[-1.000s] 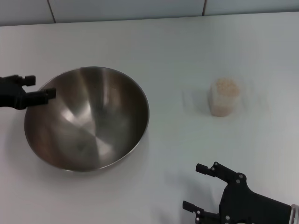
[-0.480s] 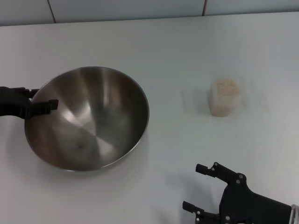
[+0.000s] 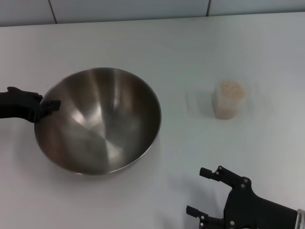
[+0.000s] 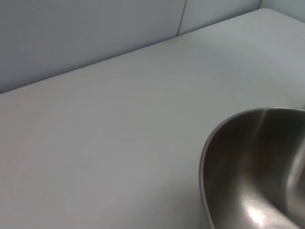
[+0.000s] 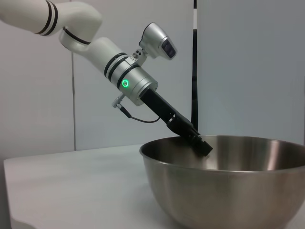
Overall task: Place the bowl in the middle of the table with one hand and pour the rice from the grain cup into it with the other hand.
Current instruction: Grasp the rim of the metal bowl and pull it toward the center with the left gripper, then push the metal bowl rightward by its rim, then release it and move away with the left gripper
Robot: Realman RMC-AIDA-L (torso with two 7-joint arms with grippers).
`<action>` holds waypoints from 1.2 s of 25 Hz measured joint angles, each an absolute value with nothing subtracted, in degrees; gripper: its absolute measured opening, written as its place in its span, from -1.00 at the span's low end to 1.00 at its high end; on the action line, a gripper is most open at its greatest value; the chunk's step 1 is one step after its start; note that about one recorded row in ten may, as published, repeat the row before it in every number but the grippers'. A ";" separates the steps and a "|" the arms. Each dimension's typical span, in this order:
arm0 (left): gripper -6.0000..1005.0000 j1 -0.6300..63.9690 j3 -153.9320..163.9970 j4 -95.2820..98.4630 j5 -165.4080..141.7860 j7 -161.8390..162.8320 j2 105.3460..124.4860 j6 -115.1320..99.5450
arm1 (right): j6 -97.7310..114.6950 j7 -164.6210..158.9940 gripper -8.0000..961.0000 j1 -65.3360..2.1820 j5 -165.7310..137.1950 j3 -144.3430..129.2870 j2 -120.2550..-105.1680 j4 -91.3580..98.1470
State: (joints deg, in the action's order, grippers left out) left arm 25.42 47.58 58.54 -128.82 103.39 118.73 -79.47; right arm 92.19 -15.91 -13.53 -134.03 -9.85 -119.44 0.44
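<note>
The steel bowl (image 3: 102,121) sits left of the middle of the white table (image 3: 190,52), slightly tilted. My left gripper (image 3: 47,102) is closing on the bowl's left rim, one finger inside and one outside. The right wrist view shows this gripper at the bowl (image 5: 228,191). The bowl's rim also shows in the left wrist view (image 4: 252,167). The clear grain cup (image 3: 228,99), full of rice (image 3: 229,88), stands upright to the right of the bowl. My right gripper (image 3: 197,190) is open and empty near the front edge, in front of the cup.
The table's back edge meets a grey wall (image 3: 143,7). Bare tabletop lies between the bowl and the cup.
My left gripper has come down and begun closing on the bowl's rim. The bowl has shifted a little to the right. The right arm and the cup have not moved.
</note>
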 joint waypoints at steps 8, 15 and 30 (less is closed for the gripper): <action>-0.76 26.08 50.19 58.74 -129.34 105.94 118.59 -79.13 | 92.01 -15.91 0.72 -13.53 -134.03 -9.84 -119.39 0.44; -0.90 28.80 49.07 58.28 -129.47 113.39 117.76 -79.99 | 91.62 -15.75 0.72 -13.82 -134.03 -9.84 -119.43 0.44; -0.83 40.99 49.53 48.71 -129.75 119.61 117.84 -78.28 | 90.72 -15.72 0.72 -14.14 -134.65 -9.84 -119.48 -0.21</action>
